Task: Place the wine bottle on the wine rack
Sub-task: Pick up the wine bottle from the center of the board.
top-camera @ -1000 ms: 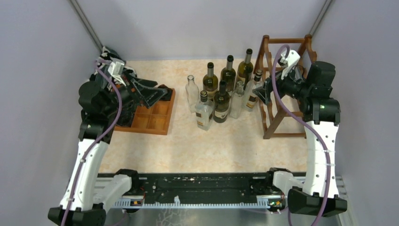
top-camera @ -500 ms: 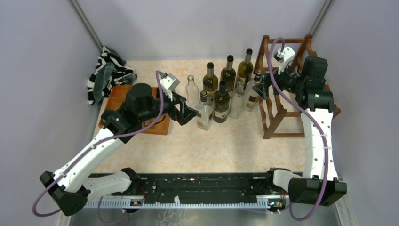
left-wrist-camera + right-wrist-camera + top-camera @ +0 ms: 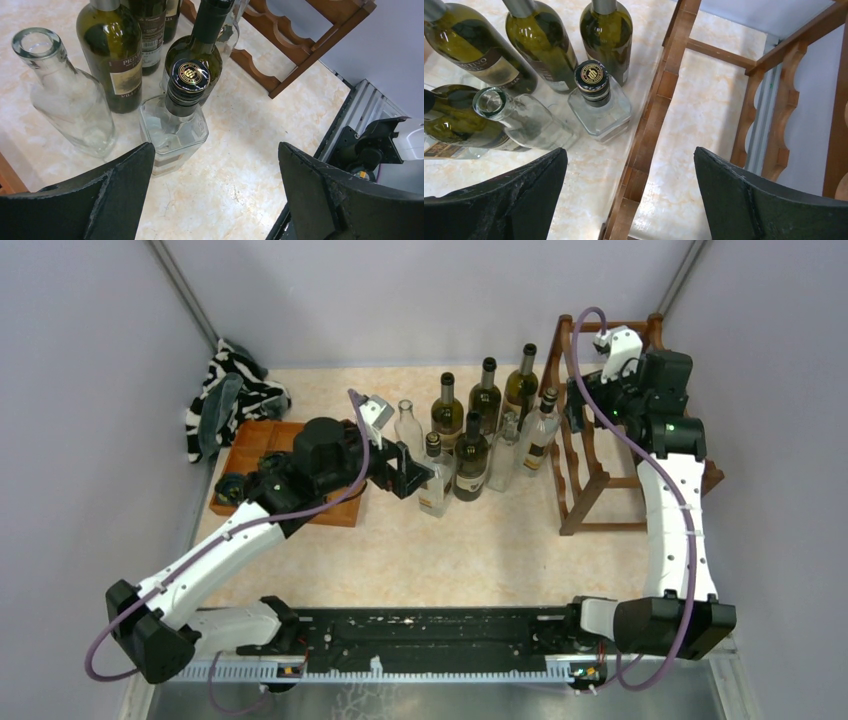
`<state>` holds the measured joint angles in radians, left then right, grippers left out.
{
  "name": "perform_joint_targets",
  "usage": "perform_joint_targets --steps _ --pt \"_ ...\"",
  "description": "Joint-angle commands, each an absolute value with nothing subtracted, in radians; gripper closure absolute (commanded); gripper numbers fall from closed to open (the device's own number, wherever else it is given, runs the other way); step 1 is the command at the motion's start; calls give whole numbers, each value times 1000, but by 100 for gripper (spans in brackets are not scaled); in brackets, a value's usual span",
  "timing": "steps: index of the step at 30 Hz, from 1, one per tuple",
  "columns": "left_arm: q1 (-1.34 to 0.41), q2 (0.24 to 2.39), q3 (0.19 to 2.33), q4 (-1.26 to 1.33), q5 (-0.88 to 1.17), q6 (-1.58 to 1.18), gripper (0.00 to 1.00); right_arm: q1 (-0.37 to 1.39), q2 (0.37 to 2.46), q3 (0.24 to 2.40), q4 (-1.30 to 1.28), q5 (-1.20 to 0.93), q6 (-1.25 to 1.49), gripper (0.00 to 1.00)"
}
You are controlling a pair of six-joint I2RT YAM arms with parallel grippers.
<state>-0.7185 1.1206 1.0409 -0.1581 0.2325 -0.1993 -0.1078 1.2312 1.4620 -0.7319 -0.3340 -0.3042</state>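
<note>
Standing upright in a cluster on the marbled table point(image 3: 480, 540): four dark green wine bottles point(image 3: 486, 395), three in a back row and one in front, all to the left of the wine rack point(image 3: 567, 500).

Clear glass among them: an uncapped clear bottle point(image 3: 407, 430) at the cluster's left edge; a square black-capped bottle point(image 3: 433, 480) at the front left; a second black-capped bottle point(image 3: 541, 430) just beside the rack's left post.

Wine rack: dark reddish-brown wood with scalloped rails, upright at the right side of the table.

Left gripper point(image 3: 412, 472): jaws spread wide, holding nothing, hovering just beside the square black-capped bottle. In its wrist view the bottle point(image 3: 175, 125) lies ahead, between the two fingers point(image 3: 120, 200).

Right gripper point(image 3: 574, 407): jaws spread wide, holding nothing, raised at the rack's left post. Its wrist view looks down on the second black-capped bottle point(image 3: 599, 105), with the rack post point(image 3: 659, 100) at its right.

Compartment tray point(image 3: 335, 505): orange-brown wood, at the table's left, partly under the left arm.

Striped cloth point(image 3: 232, 390): black and white, bunched at the far left corner.
</note>
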Motion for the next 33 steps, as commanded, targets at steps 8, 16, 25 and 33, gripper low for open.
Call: perform_joint_targets --steps 8,16,25,33 --pt "-738 1243 1131 -158 47 -291 4 -164 1203 1445 -665 -401 -232 4" --pt "-829 1356 1239 -232 -186 -212 10 -164 1206 1447 -662 -418 -232 4" --pt "-851 1334 1270 -248 -134 -122 8 -163 1235 1487 -671 -478 -260 4" --pt "-848 1279 1299 -264 -39 -95 2 -106 1332 1580 -679 -523 -281 10"
